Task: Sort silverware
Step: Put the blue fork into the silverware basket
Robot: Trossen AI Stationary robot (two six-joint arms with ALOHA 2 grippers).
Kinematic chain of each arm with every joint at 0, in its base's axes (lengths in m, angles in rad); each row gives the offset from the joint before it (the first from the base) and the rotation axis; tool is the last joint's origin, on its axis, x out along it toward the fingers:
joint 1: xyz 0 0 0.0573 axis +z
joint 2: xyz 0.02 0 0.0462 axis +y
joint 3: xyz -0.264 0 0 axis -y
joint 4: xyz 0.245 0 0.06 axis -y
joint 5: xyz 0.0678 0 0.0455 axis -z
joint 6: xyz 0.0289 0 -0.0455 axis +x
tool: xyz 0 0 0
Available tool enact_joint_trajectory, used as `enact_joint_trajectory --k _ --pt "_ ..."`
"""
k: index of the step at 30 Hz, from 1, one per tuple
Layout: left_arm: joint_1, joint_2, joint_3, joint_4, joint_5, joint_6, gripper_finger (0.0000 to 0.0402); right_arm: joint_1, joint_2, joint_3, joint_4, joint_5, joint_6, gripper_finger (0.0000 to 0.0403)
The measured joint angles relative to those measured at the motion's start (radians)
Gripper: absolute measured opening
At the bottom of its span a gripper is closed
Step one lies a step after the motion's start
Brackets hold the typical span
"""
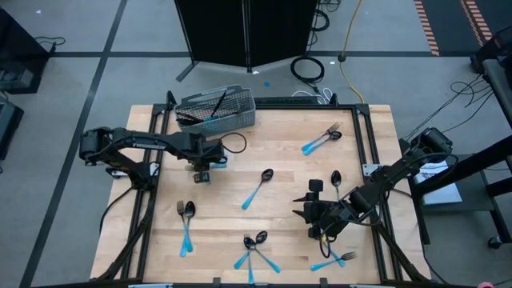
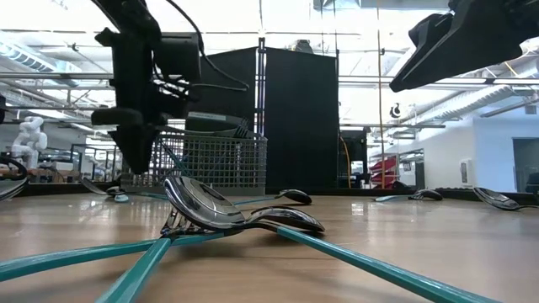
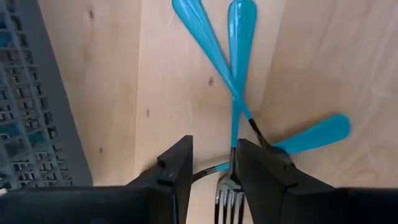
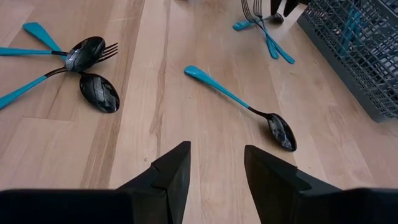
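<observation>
fork [image 3: 229,198] between spread fingers of left gripper [image 3: 214,171]; right gripper [image 4: 214,165] spread, empty.

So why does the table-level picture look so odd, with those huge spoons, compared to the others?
In the low view the pile of spoons sits right at the lens, so it looms large and its blue handles smear out of focus, while bright ceiling lights wash out the room behind. The high view is evenly lit, with soft shadows on the table. The right wrist view shows glare on the lone spoon.
</observation>
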Motion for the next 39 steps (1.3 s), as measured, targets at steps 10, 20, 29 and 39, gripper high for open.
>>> enact_joint_trajectory --k 10,20,29,39 --pt "0.041 0.088 0.000 0.024 0.079 0.010 0.0122 0.000 0.000 0.000 0.000 0.000 0.004 0.0144" --pt "0.042 0.167 -0.001 0.024 0.081 0.033 0.0122 0.000 0.000 0.000 -0.004 0.000 0.011 0.0144" --pt "0.044 0.199 0.002 0.040 0.082 0.044 0.0102 0.000 0.000 0.000 -0.005 0.000 0.011 0.0144" --pt "0.044 0.201 0.001 0.042 0.084 0.040 0.0009 0.000 0.000 0.000 -0.005 0.000 0.011 0.0144"
